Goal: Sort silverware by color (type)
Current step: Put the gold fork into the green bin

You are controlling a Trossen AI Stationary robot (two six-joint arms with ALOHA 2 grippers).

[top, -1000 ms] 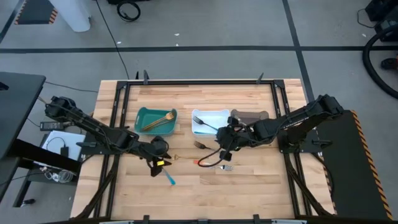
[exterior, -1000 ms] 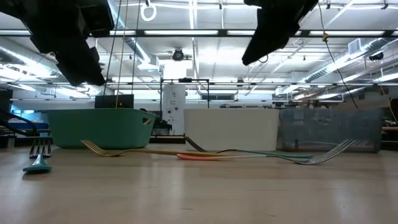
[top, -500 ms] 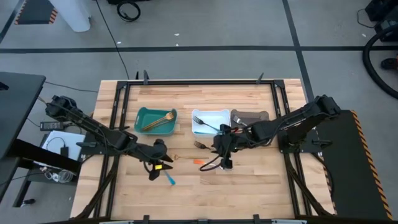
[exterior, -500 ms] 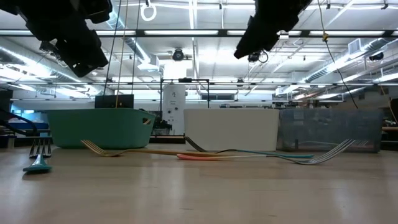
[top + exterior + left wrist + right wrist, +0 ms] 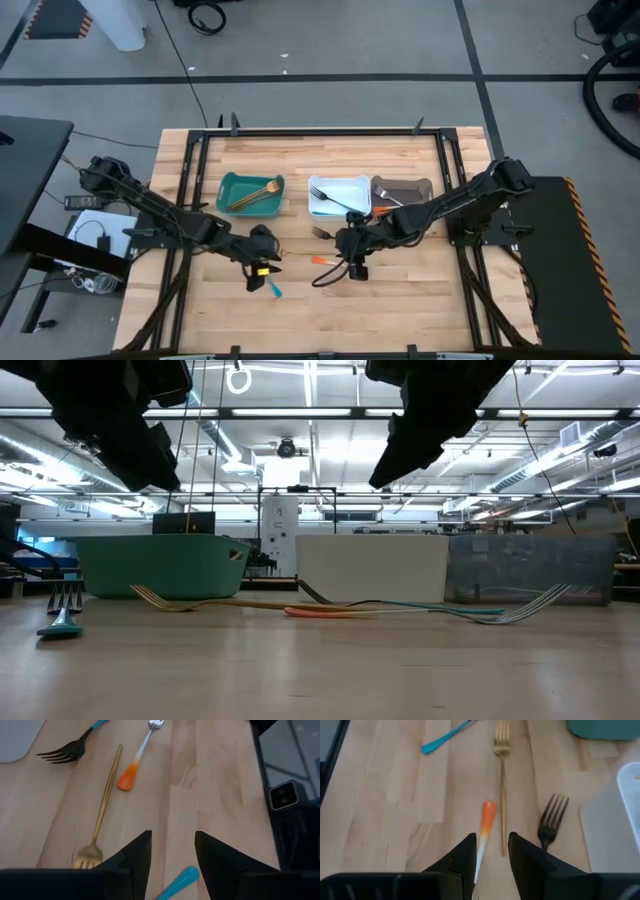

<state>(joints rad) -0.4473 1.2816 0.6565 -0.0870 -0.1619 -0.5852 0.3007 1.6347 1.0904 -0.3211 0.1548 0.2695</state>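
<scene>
Silverware waits loose mid-table: slim gold fork (image 5: 502,785), orange-handled utensil (image 5: 487,822), dark-tined fork (image 5: 551,820). Right gripper (image 5: 491,851) hovers parted and empty above the orange handle, lined up to take it. At its nine o'clock, left gripper (image 5: 171,851) hangs part open, empty, over the blue-handled piece (image 5: 178,882).

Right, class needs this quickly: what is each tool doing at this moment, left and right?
Left tool: open, empty, above the table.
Right tool: open, empty, over the orange-handled utensil.

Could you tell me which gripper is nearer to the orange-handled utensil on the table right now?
The right gripper: it hovers just beside the orange-handled utensil, which lies between its fingers in its wrist view. The left gripper is farther off, by the blue-handled utensil.
</scene>
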